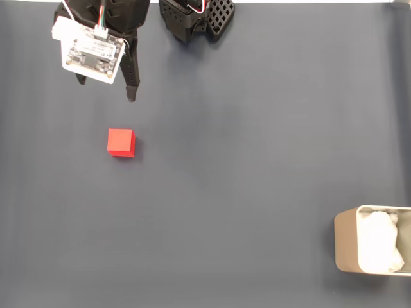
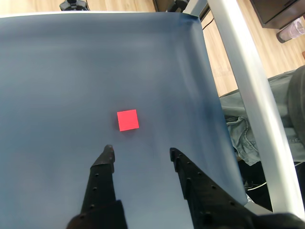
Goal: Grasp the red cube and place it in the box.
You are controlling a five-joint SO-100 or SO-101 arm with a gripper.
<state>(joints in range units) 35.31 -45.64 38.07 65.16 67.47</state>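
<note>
red cube (image 1: 121, 142): lying flat on the dark worktop (image 1: 244, 167), left half of the fixed view, touching nothing; in the wrist view (image 2: 128, 119) seen just beyond the finger tips, roughly centred between them, clear gap to both
gripper (image 1: 106, 90): top left of the fixed view, above the cube in the picture, apart from it; in the wrist view (image 2: 140, 153) entering from the bottom edge
fingers (image 2: 106, 164): black, spread apart, nothing held between them, bare worktop showing in the gap
box (image 1: 347, 247): beige, rounded corners, bottom right corner of the fixed view, partly cut off by the right edge, well apart from cube and gripper
padding (image 1: 380, 242): white, crumpled, inside the box
camera board (image 1: 93, 54): white plate with small circuit board and wires, riding on the arm over the gripper in the fixed view
arm base (image 1: 196, 18): black, perforated part, top centre of the fixed view
metal bar (image 2: 248, 90): pale, running diagonally along the right side of the wrist view, past the worktop edge
cloth (image 2: 248, 138): grey-green fabric off the worktop, right of the wrist view
</note>
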